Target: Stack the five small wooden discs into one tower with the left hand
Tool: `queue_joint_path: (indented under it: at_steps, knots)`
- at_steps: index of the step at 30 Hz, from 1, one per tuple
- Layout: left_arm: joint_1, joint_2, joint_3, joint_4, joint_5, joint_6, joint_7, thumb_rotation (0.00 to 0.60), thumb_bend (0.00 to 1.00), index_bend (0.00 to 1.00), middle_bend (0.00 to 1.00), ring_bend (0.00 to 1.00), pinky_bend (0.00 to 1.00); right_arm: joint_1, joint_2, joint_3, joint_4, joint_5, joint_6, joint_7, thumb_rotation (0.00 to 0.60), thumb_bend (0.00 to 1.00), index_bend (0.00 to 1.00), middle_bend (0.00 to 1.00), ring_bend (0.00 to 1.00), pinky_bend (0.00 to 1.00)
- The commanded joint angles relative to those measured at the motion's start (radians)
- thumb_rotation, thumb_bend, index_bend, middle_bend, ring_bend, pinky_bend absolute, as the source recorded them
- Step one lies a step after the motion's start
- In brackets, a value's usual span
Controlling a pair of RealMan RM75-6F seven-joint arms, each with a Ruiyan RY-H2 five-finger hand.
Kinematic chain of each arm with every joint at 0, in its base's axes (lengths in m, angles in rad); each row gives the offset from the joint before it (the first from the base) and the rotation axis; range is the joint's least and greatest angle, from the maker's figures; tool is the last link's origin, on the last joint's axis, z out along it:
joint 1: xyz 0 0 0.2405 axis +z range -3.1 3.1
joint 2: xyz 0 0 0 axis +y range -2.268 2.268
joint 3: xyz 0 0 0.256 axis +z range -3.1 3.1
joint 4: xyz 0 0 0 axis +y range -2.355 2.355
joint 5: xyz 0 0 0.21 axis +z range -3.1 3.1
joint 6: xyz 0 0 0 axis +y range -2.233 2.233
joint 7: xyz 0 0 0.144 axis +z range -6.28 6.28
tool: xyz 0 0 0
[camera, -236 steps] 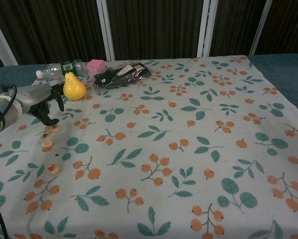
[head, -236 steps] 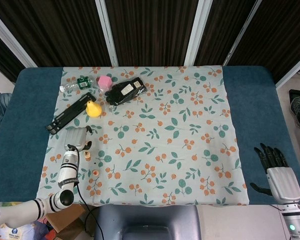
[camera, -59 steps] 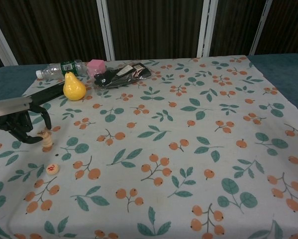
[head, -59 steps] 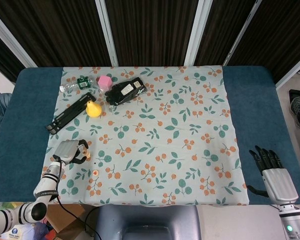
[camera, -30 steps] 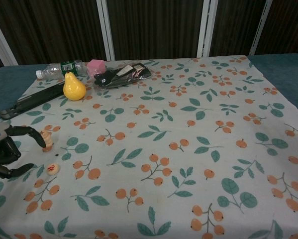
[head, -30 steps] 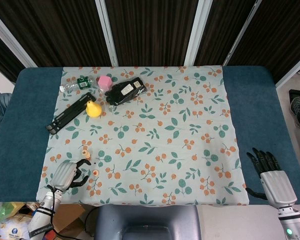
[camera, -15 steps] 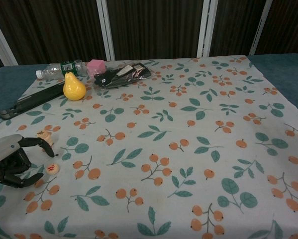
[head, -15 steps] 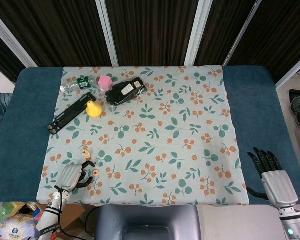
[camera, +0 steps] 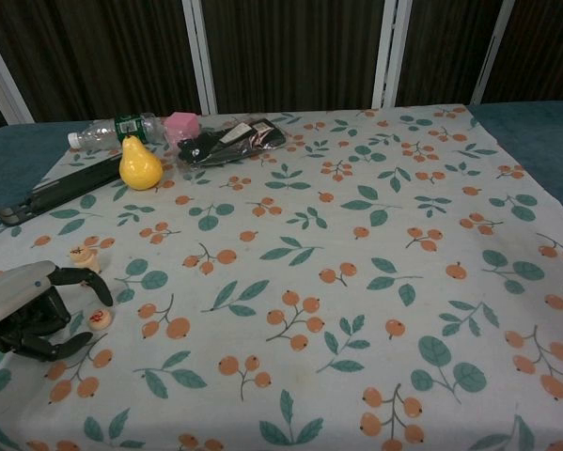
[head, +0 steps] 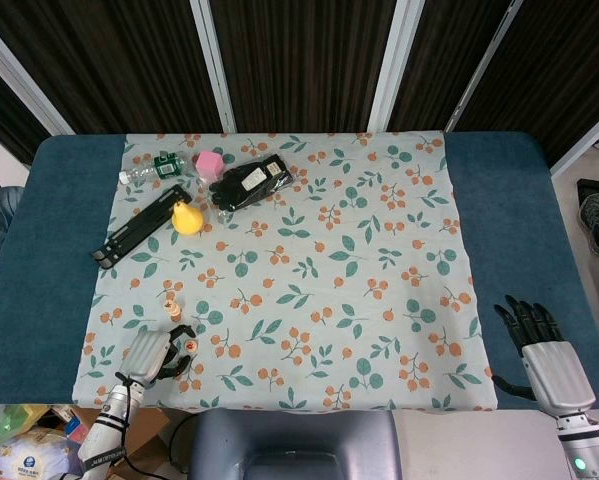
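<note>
The desk [head: 39, 260] is blue, with a leafy cloth [head: 309, 270] over its middle. Far on the left lie a black bar [camera: 60, 189], a dark bag [camera: 232, 141], a bottle [camera: 107, 130], a yellow pear [camera: 139, 165] and a pink block [camera: 179, 125].

The left hand [camera: 27, 310] sits low at the near left edge of the cloth. Its fingers [camera: 88, 282] are curled and apart, and they hold nothing. They reach around the loose disc [camera: 99, 318], which lies flat just beside them. I cannot tell if they touch it. The right hand [head: 544, 350] rests well away at the near right, its fingers spread and empty.

The little tower [camera: 84, 256] of discs stands just behind the left hand.

I think the hand is about to pick up the loose disc. The tower is thin and so close that the fingers could bump it and knock it over. The flat disc could also slide on the cloth or slip out of a weak pinch.
</note>
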State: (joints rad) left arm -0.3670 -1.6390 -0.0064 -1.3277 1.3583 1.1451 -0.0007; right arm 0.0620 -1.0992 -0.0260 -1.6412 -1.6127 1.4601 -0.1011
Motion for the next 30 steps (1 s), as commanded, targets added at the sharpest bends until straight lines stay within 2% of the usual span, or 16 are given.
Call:
queue_joint_path:
  at_steps: [1, 30]
  knots:
    - [-0.001, -0.005, -0.003, 0.006, -0.002, -0.005, 0.003, 0.6, 0.4, 0.39, 1.0, 1.0, 1.0, -0.001, 0.001, 0.001, 0.0, 0.0, 0.002, 0.001, 0.6, 0.08, 0.0, 0.0, 0.0, 0.0]
    - [0.004, -0.013, -0.02, 0.02, 0.0, -0.02, 0.0, 0.6, 0.4, 0.47, 1.0, 1.0, 1.0, -0.004, 0.002, 0.0, 0.001, -0.003, 0.006, 0.005, 0.6, 0.08, 0.0, 0.0, 0.0, 0.0]
